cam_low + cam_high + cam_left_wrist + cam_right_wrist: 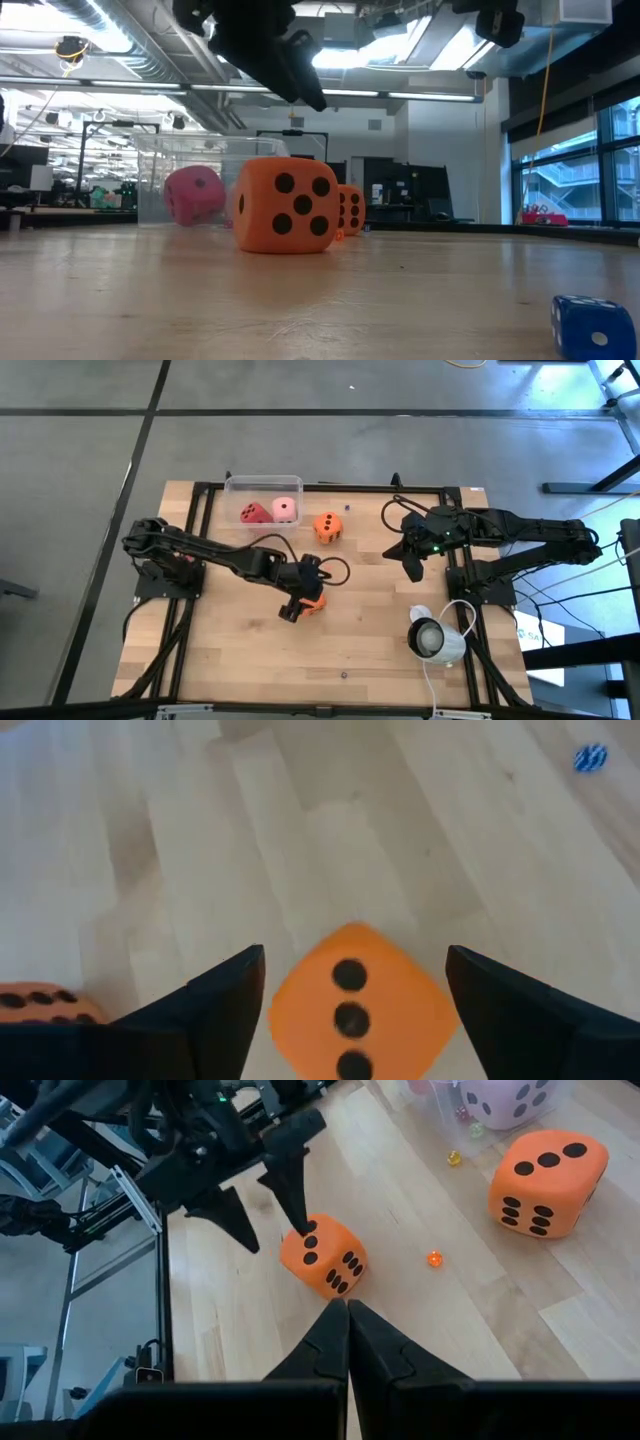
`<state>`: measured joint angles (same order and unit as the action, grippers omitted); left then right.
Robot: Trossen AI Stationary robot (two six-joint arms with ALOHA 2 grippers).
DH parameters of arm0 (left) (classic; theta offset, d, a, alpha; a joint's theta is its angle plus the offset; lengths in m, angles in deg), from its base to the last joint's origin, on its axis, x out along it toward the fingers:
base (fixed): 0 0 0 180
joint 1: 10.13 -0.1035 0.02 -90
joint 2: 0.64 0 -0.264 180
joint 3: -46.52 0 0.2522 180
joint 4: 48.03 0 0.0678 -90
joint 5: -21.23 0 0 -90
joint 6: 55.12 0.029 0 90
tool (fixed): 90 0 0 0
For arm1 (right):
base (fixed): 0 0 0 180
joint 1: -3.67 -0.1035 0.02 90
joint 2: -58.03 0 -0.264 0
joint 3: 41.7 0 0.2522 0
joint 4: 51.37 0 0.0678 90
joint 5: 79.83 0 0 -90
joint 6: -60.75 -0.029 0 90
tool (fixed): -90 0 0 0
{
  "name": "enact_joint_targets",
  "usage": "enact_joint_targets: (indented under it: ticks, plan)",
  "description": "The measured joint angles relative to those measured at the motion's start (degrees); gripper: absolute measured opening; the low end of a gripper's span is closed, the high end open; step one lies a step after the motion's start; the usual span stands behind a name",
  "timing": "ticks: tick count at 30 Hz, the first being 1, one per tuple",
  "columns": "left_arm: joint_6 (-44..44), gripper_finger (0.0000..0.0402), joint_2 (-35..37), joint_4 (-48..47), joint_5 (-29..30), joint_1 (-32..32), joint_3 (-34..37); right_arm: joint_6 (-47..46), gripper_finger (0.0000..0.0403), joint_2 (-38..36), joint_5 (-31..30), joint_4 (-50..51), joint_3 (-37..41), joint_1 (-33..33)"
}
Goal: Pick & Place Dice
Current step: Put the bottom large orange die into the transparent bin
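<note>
Sitting on the wooden desk point(240, 650) near its middle, an orange die point(313, 603) lies below the spread fingers point(215, 1005) of the left gripper point(301, 600), which hover above it without touching it; the low view shows the die resting flat on the wood with the fingers well over it. A second orange die point(328, 527) stands apart, toward the far edge. Beside it, a clear container point(232, 492) holds a red die point(254, 513) and a pale pink die point(285, 510). The right gripper point(411, 567) hangs over the desk's right side, its fingers pressed together on nothing. A small blue die point(593, 327) lies near the low camera.
</note>
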<state>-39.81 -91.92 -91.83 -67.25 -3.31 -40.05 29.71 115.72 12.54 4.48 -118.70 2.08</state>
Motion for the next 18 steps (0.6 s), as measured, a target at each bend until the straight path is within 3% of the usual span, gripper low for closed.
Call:
enact_joint_targets:
  ticks: [3, 10, 18]
  plan:
    - [1.24, 0.0307, 0.16, -2.43, 0.89, 0.22, -1.71, 0.00, 0.0000, 0.00, 0.00, 0.00, 0.00, -0.02]
    - [2.16, 0.0308, 0.17, -12.12, 8.90, 3.48, -2.61, 0.00, 0.0000, 0.00, 0.00, 0.00, 0.00, 0.00]
    - [-6.45, 0.0308, 0.17, -13.48, 17.59, 5.46, -2.61, 0.00, 0.0000, 0.00, -0.22, 0.02, 0.00, -0.02]
